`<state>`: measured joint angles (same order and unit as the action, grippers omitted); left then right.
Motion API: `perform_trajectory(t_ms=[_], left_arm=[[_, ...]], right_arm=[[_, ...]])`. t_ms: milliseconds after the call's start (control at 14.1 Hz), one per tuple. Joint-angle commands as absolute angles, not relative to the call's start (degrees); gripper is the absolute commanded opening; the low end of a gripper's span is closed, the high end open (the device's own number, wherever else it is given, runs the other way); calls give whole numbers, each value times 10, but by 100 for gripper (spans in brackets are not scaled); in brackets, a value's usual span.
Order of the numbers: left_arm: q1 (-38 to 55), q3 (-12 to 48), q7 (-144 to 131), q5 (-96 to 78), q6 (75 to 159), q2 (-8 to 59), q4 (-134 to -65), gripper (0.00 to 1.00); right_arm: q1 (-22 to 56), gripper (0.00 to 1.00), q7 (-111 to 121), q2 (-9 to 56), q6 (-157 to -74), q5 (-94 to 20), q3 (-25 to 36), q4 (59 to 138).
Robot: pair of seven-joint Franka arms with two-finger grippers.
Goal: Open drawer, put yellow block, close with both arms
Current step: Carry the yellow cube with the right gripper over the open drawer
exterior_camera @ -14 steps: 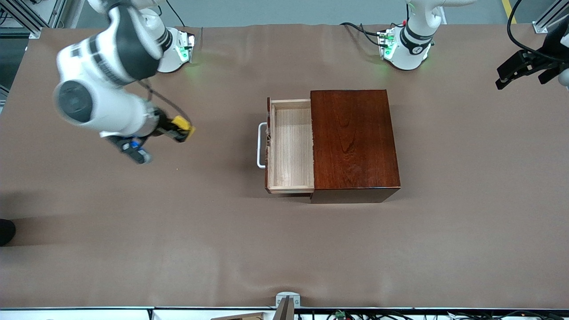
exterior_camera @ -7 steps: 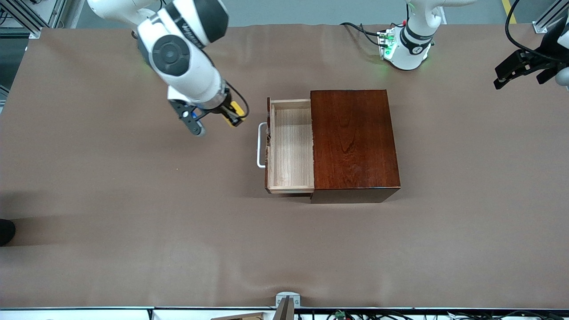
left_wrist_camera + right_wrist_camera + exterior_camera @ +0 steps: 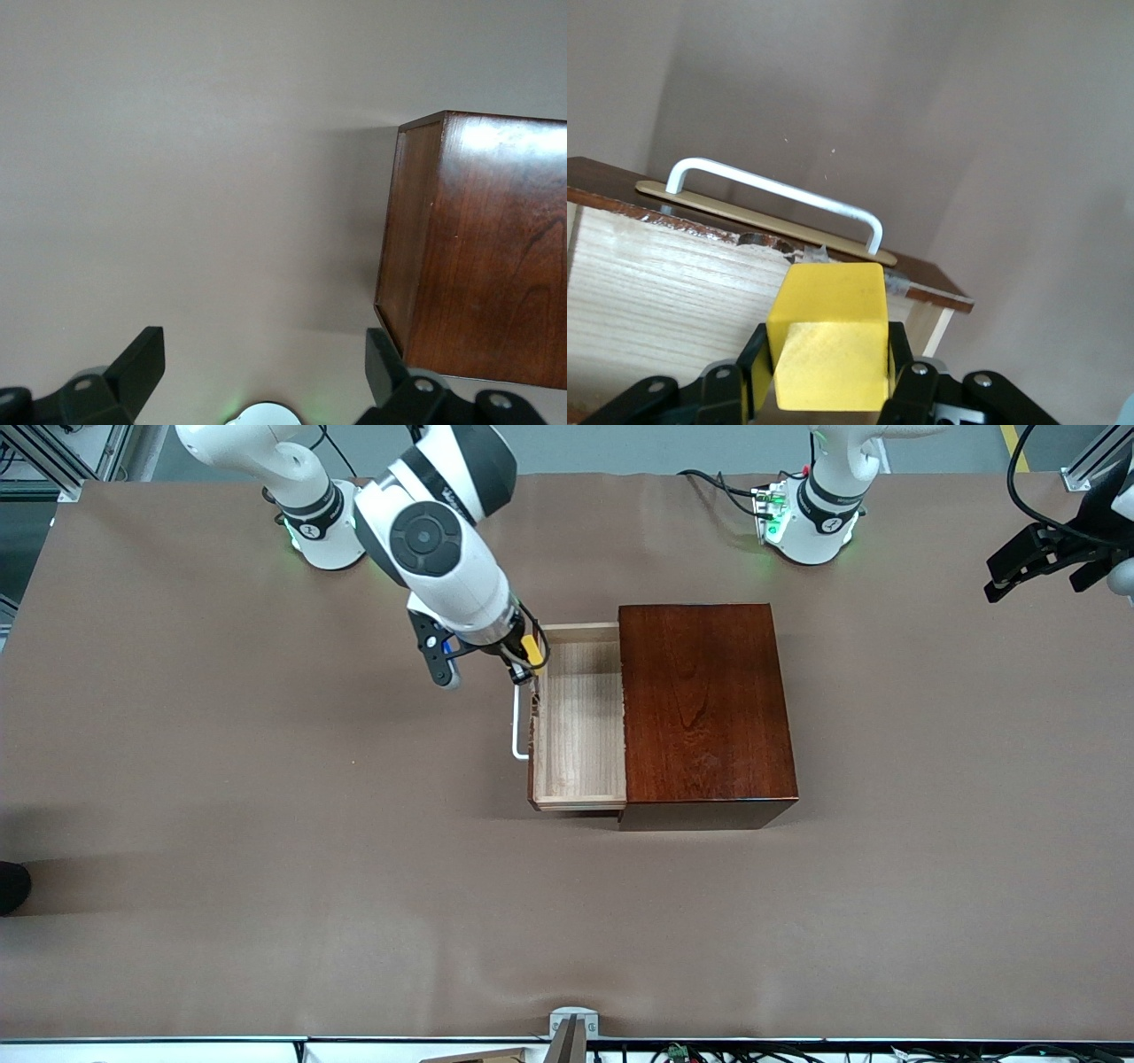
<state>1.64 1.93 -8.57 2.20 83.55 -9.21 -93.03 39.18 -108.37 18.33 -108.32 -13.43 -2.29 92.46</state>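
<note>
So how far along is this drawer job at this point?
Done: the drawer stands pulled open. In hand: the right gripper, shut on the yellow block, is over the drawer's front edge. Left: release it inside, then close. The left gripper waits open at the table's edge.

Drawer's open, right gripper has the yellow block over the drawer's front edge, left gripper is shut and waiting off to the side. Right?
One thing is off: the left gripper is open, not shut. The left wrist view shows its fingers standing wide apart over bare table beside the wooden box. The rest holds: the drawer is open, and the right gripper holds the yellow block over its front edge.
</note>
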Motion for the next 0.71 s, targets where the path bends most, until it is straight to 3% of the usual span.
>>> perform_trajectory(t_ms=[0,142,638], left_arm=[[11,25,-87,13,831,-101,-929,100],[11,25,-87,13,834,-100,-927,100],[14,27,-87,14,847,-85,-920,100]], right_arm=[[418,0,-1138,221,-1130,-145,-15,890],[421,0,-1160,233,-1176,-153,-15,892],[421,0,-1161,258,-1201,-154,-16,900]])
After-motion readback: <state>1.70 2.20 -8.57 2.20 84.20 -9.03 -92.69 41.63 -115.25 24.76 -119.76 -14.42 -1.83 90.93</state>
